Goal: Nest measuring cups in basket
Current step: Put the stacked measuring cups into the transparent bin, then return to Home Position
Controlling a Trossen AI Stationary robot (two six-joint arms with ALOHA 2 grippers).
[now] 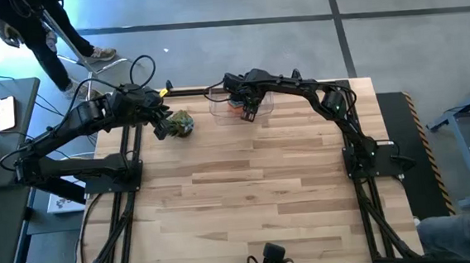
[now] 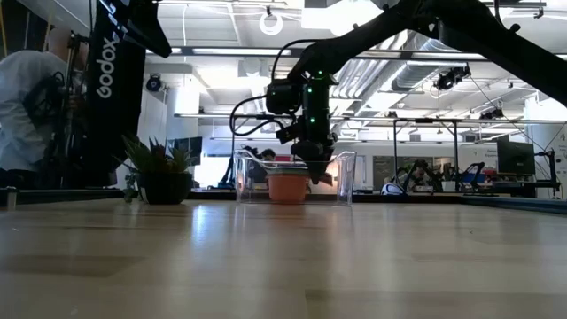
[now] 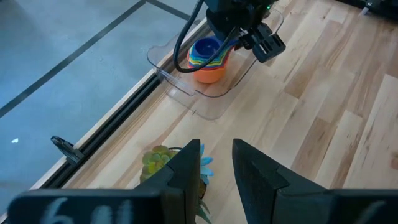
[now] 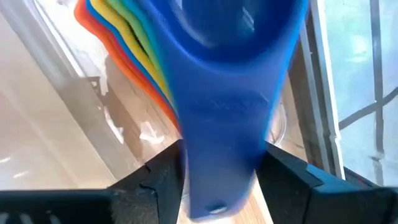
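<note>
The clear basket (image 1: 217, 109) (image 3: 210, 103) stands at the table's far edge. Inside it sits a nested stack of measuring cups (image 3: 208, 60): orange outermost (image 2: 288, 188), then yellow and green, with the blue cup (image 4: 230, 37) on top. My right gripper (image 1: 250, 109) (image 2: 314, 168) (image 4: 221, 174) hangs over the basket, letting go of the blue cup. My left gripper (image 1: 162, 127) (image 3: 216, 168) is open and hovers just left of the basket, over the small spiky plant (image 1: 183, 123) (image 3: 158, 163). Other cups are hidden or out of view. My right gripper releases the blue cup's flat handle (image 4: 224, 130) from between its two opening fingers (image 4: 163, 175), with the fingers along the handle. It comes from above, slanting down into the basket. The blue cup's bowl sits in the top of the nested stack, and the handle sticks out toward the gripper.
The potted plant (image 2: 159, 174) stands left of the basket on the table. A black rail runs along the far edge (image 3: 106, 140). A person (image 1: 45, 29) (image 2: 22, 115) stands beyond the table's far left corner. Bare wood spreads across the near half of the table (image 1: 256, 196).
</note>
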